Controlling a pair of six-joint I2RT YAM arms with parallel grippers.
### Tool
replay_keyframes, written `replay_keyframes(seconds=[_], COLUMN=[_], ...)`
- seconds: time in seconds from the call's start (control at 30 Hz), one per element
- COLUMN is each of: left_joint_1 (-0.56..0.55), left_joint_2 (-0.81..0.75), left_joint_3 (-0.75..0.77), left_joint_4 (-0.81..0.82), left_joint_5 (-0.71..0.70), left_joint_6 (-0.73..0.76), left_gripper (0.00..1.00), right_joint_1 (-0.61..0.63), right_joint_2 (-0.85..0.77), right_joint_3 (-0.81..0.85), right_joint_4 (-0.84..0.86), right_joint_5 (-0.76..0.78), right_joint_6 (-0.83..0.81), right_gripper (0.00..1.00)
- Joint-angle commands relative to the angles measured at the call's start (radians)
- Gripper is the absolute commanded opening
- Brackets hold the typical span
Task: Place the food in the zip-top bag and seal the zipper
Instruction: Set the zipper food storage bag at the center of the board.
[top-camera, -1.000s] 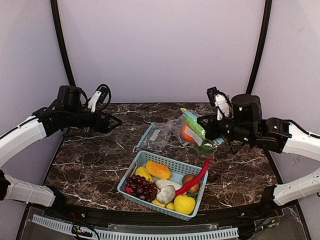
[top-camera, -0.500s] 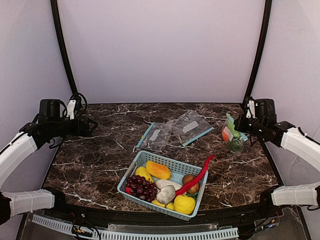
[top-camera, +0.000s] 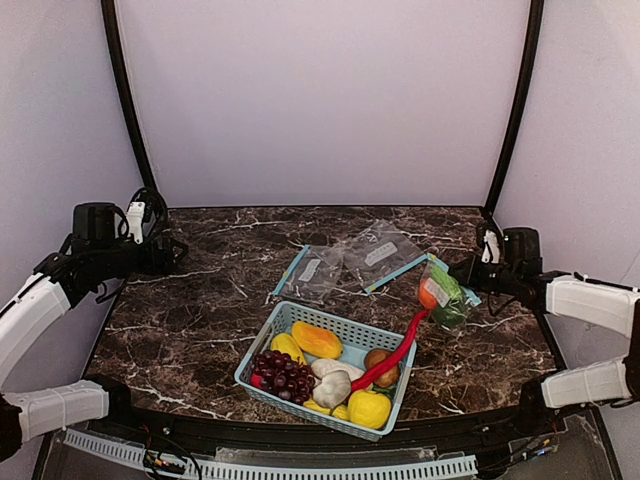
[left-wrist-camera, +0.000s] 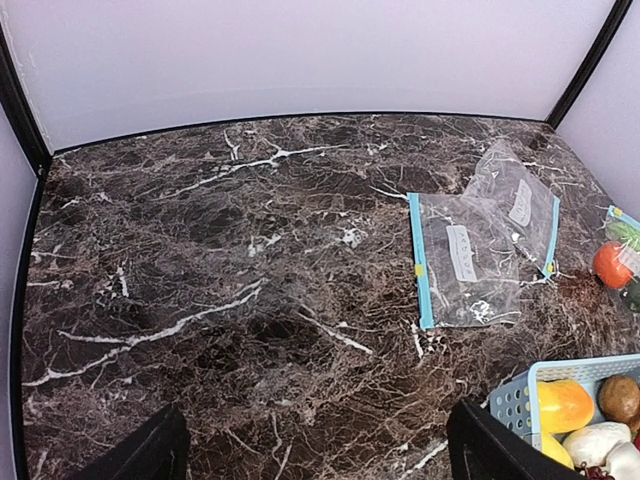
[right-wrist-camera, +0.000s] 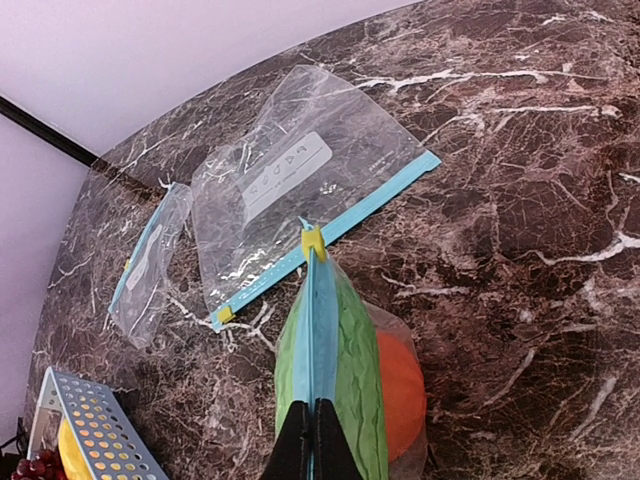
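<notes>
Pinching the zipper (right-wrist-camera: 318, 320) — right gripper (right-wrist-camera: 312, 412) mostly cropped.

Dark brown marble tabletop (top-camera: 180, 320), white veins running all over it. Sitting toward its near edge is the light blue perforated basket (top-camera: 255, 350), turned at an angle and loaded with produce. Just behind the basket, flat on the stone, there's a clear empty bag (top-camera: 312, 272), blue zipper strip along its left edge, white label up. Behind and to the right of the basket lies a second clear bag (top-camera: 380, 252), also flat, its zipper strip on the side facing the basket. The two bags lie right against each other. Right of the basket, a filled bag (top-camera: 440, 295) stands upright. Whether its bottom rests on the stone is impossible to tell.
</notes>
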Motion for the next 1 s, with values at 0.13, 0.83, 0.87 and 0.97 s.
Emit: replay_keyframes(seconds=[0.13,0.83,0.87,0.97], left_joint_1=[0.005,0.008,0.007,0.008], left_joint_2=[-0.005,0.084,0.082,0.074], left_joint_3=[-0.005,0.042,0.041,0.045], left_joint_4=[-0.016,-0.093,-0.090,-0.076], left_joint_5=[-0.045,-0.174,-0.173,-0.167], left_joint_6=[0.013,-0.014,-0.015,-0.038], left_gripper=[0.90,0.94,0.94,0.96], right_joint_1=[-0.011,-0.011,-0.011,-0.012], right_joint_2=[0.023,-0.042,-0.040,-0.050], right_joint_3=[-0.001,0.158,0.170,0.196], right_joint_4=[-0.027,-0.361,-0.370,-0.388], right_joint_5=[0.122,0.440,0.439,0.412], right_joint_6=[-0.040,-0.130,-0.134,-0.148], right_gripper=[0.25,0.99,0.98,0.99])
